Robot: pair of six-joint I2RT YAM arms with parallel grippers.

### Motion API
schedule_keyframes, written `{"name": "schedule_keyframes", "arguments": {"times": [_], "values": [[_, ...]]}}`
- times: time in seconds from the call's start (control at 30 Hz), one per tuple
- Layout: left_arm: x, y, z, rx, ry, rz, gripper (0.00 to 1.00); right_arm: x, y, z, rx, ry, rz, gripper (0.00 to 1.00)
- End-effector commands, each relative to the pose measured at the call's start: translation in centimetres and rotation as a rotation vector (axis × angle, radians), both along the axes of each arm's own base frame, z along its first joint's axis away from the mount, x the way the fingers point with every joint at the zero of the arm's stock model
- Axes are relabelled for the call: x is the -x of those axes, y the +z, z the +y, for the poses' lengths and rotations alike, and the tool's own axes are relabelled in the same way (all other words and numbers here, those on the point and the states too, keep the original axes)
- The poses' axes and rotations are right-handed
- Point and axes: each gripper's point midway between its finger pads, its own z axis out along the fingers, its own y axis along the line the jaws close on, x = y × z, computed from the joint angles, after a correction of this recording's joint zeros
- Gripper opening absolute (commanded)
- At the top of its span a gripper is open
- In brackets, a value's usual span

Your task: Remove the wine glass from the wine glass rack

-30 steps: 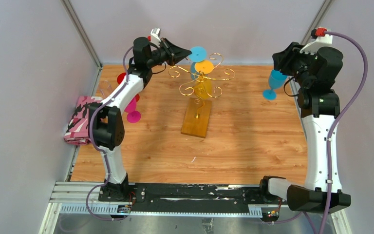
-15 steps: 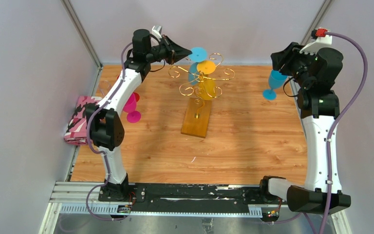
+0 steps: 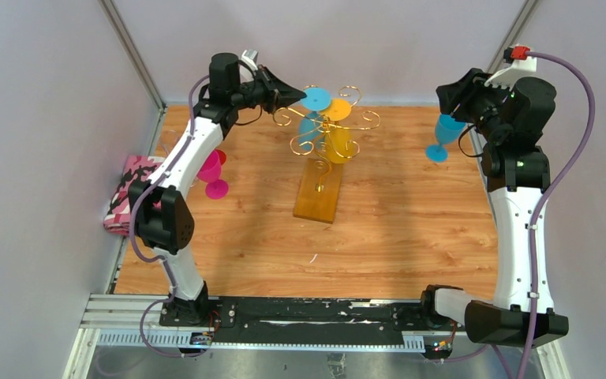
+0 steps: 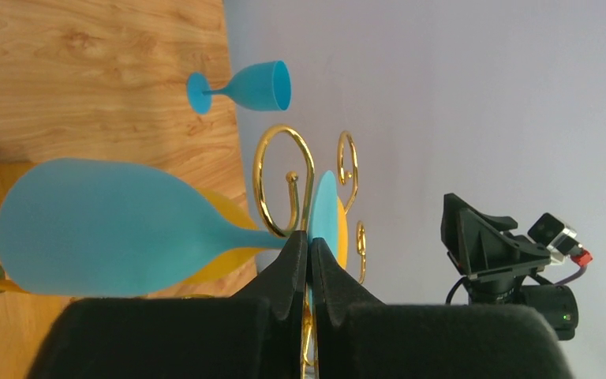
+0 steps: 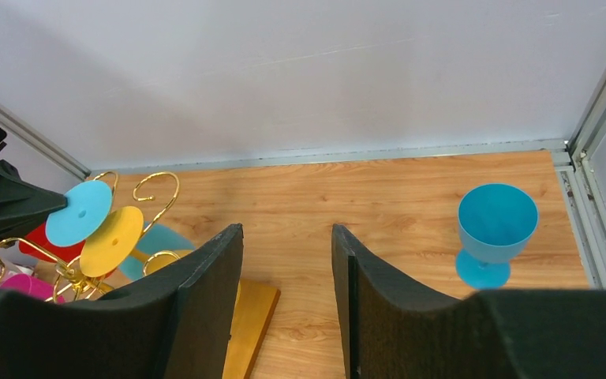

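Observation:
The gold wire wine glass rack (image 3: 346,125) stands on its amber base (image 3: 319,193) at the back middle of the table. A light blue wine glass (image 4: 102,229) hangs on it upside down, its round foot (image 3: 316,99) on top of the scroll arms. My left gripper (image 4: 309,241) is shut on the edge of that foot, beside a gold scroll (image 4: 284,158). A yellow wine glass (image 3: 337,109) hangs just to the right of it. My right gripper (image 5: 288,237) is open and holds nothing, high at the back right.
A blue glass (image 3: 444,134) stands upright on the table under the right arm. A pink glass (image 3: 213,174) stands at the left, with a pink patterned cloth (image 3: 130,196) at the table's left edge. Walls close in the back and both sides.
My left gripper has shifted slightly left and toward the near side, and the blue glass's foot has moved with it. The right arm has hardly moved.

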Motion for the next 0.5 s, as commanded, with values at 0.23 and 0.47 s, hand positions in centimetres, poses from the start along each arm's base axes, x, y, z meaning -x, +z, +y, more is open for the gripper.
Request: {"name": "schedule_keyframes", "arguments": {"times": [0.23,0.47], "values": [[2.2,3.1,4.0,-0.005,0.068,-0.066,0.0,0.1,0.3,1.3,-0.02,0.051,-0.017,0.5],[0.6,3.8,6.0,-0.012,0.134,-0.107,0.0,0.3,0.4,1.3,-0.021,0.054,-0.022,0.5]]}}
